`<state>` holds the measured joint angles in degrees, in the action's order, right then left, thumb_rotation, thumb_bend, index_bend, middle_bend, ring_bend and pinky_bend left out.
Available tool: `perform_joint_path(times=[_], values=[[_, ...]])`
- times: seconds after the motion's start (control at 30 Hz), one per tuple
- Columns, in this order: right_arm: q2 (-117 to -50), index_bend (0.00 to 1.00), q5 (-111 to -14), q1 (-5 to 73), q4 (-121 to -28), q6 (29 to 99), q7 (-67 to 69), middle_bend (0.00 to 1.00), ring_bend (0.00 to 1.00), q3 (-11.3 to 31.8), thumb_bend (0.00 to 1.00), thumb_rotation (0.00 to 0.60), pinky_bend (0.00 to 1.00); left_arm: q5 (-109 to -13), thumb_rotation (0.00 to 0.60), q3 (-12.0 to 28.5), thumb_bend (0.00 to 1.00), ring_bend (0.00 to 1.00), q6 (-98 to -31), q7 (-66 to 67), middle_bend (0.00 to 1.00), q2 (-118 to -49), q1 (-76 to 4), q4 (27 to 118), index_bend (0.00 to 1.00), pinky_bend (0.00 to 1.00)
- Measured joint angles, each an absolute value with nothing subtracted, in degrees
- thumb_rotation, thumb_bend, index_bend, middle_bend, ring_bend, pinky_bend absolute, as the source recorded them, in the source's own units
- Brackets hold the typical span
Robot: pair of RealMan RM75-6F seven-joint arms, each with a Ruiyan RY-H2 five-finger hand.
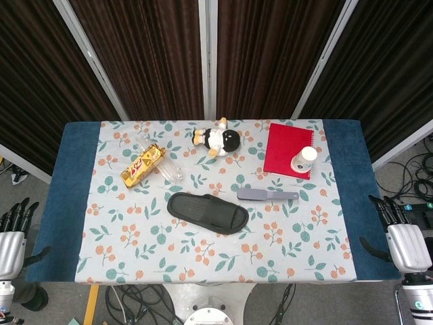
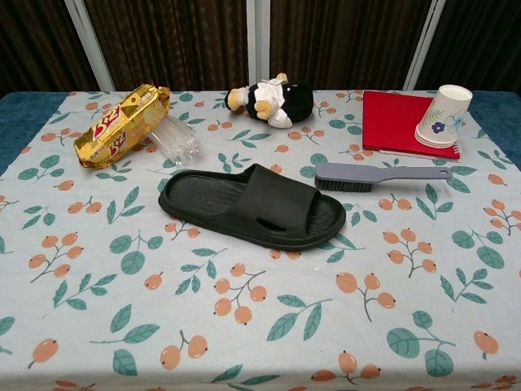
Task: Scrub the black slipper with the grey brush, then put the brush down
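Metal-grey and black, your two hands sit at the bottom corners of the head view, off the table edge. Your left hand (image 1: 12, 237) hangs at the lower left with its dark fingers spread apart and nothing in them. Your right hand (image 1: 404, 240) hangs at the lower right, fingers likewise apart and holding nothing. Neither hand shows in the chest view.

Ahead of you, the table (image 1: 71, 203) carries a floral cloth (image 2: 244, 326) with bare blue strips at its left and right ends. The black slipper (image 2: 252, 205) lies flat, sole down, just below the centre of the chest view, its toe end pointing right. The grey brush (image 2: 378, 176) lies just right of and above the slipper, bristles down, handle pointing to the right of the frame; whether the bristle end touches the slipper you cannot tell.

Further back, a gold snack packet (image 2: 122, 124) lies at the upper left, resting against a clear plastic item (image 2: 173, 137). A black-and-white plush toy (image 2: 273, 101) lies on its side at top centre. At the upper right, a paper cup (image 2: 444, 116) stands mouth down on a red notebook (image 2: 395, 122).
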<state>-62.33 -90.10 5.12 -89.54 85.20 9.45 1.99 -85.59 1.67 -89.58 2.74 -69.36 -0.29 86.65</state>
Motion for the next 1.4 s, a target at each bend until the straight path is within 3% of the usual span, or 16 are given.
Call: perform_joint_path(times=[0.33,0.5,0.63,0.8,1.0,1.13,1.4], values=[[-61.97,0.0,-90.34,5.94,-89.96,83.96,9.0,0.11,0.05,1.97,0.16,0.6,0.13,-85.5,0.6,1.81,0.18,0.03,-89.04,2.99,0.13,-69.18,-0.57,87.25,0.13,0.15],[-61.62,0.0,-89.98,8.7,-90.63,79.97,7.64,0.13,0.05,2.79,0.0,0.6,0.13,-85.57,0.6,1.92,0.18,0.03,-88.95,1.82,0.13,-69.18,-0.65,87.14,0.13,0.15],[-62.01,0.0,-87.79,12.92,-91.23,73.39,4.65,0.16,0.05,4.42,0.0,0.6,0.13,-85.9,0.6,1.83,0.18,0.03,-88.93,1.75,0.13,-69.3,-0.73,87.02,0.13,0.15],[-64.55,0.07,-83.4,19.55,-90.5,63.27,1.13,0.2,0.06,6.73,0.0,0.6,0.13,-85.97,0.6,1.78,0.18,0.03,-89.08,1.1,0.13,-69.38,-0.62,87.03,0.13,0.15],[-71.94,0.19,-75.14,28.49,-84.68,50.7,-2.13,0.28,0.12,9.66,0.0,0.6,0.13,-85.98,0.6,1.45,0.18,0.03,-88.89,-0.08,0.13,-69.66,-0.4,86.39,0.13,0.15],[-77.58,0.22,-70.09,33.41,-77.98,43.99,-4.05,0.29,0.13,10.57,0.0,0.6,0.13,-85.89,0.6,1.36,0.18,0.03,-88.59,-0.97,0.13,-69.83,-0.38,85.71,0.13,0.15],[-85.15,0.32,-65.48,39.0,-69.69,38.13,-7.24,0.37,0.22,10.13,0.0,0.6,0.2,-85.67,0.6,1.5,0.18,0.03,-87.85,-2.31,0.13,-70.13,-0.71,84.85,0.13,0.15]])
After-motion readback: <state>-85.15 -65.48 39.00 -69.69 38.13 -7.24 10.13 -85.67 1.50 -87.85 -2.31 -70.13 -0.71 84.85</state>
